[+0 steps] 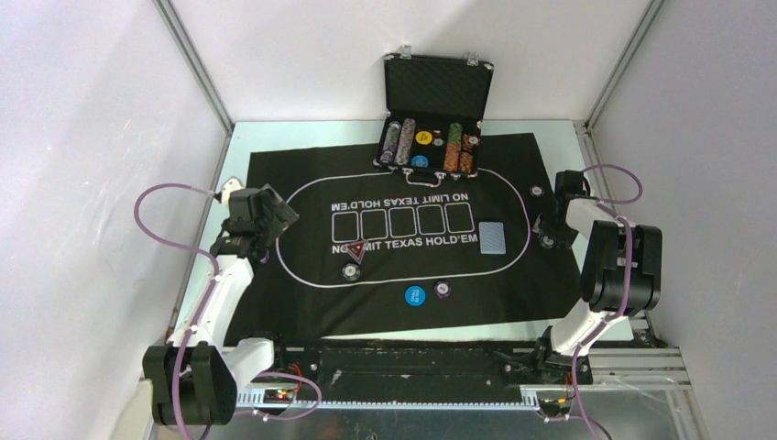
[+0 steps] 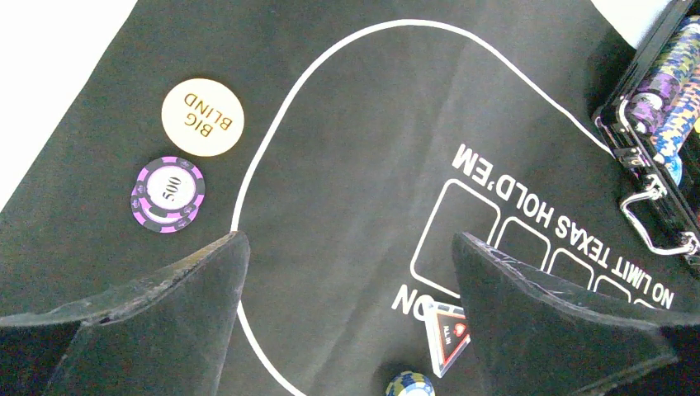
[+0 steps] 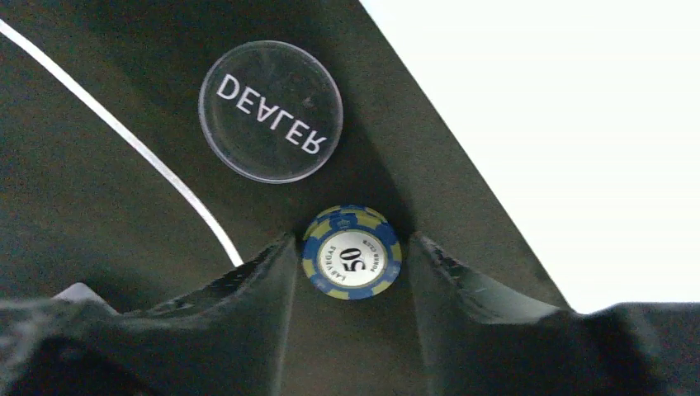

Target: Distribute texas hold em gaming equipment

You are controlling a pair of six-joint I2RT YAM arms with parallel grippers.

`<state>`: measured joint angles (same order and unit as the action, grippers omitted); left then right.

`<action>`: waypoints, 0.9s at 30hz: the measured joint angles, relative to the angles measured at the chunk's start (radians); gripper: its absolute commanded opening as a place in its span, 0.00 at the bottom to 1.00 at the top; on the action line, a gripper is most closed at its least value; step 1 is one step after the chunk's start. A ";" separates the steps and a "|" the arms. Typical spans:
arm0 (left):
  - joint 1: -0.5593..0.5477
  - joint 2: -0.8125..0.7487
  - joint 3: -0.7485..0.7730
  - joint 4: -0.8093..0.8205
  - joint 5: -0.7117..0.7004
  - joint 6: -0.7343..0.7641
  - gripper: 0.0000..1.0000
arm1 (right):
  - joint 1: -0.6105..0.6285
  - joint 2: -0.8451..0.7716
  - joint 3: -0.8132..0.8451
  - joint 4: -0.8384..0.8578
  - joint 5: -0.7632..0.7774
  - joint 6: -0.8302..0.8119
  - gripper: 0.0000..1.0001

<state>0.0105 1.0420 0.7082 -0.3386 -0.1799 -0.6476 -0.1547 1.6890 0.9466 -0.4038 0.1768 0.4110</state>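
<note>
The right tool [image 3: 351, 240] is sitting low over the right end of the black mat [image 1: 302, 302], its two fingers flanking a blue and yellow chip [image 3: 352, 254] that seems to be lying flat on the felt. The fingers are so near the chip's edges that I cannot tell whether they are pinching it or just clear of it. A clear dealer button [image 3: 271, 111] is lying just beyond that chip. The left tool [image 2: 348, 239] is hanging spread wide and empty over the mat's left end, near a cream big blind button [image 2: 202, 117] and a small stack of purple chips [image 2: 167, 194]. Near the front edge a blue button [image 1: 415, 295] and a lone purple chip [image 1: 443, 290] are lying side by side, and a dark chip [image 1: 351, 271] is resting by a small triangular piece [image 1: 355, 252]. A deck of cards [image 1: 493, 237] is lying face down beside the five printed card boxes [image 1: 403, 222], which are holding nothing. The open case [image 1: 437, 87] on the back edge of the black mat is holding several rows of chips, so the job looks partly done, with no cards dealt. From above, the left arm is hiding the big blind button, the triangular piece is too small to identify, and the case is cut off in the left wrist view.
</note>
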 measured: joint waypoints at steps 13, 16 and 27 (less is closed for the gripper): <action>-0.002 -0.002 -0.002 0.010 0.080 0.000 1.00 | 0.027 -0.098 -0.021 -0.029 0.022 0.002 0.99; -0.028 -0.006 -0.004 0.015 0.109 0.000 1.00 | 0.051 -0.205 -0.022 -0.042 0.021 0.008 1.00; -0.282 -0.007 0.021 -0.085 0.070 0.003 1.00 | 0.484 -0.414 -0.023 -0.049 0.010 -0.028 1.00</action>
<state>-0.2710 1.0351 0.7296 -0.4232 -0.1097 -0.6449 0.3294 1.2747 0.9234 -0.4526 0.1871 0.3832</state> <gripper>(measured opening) 0.996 0.994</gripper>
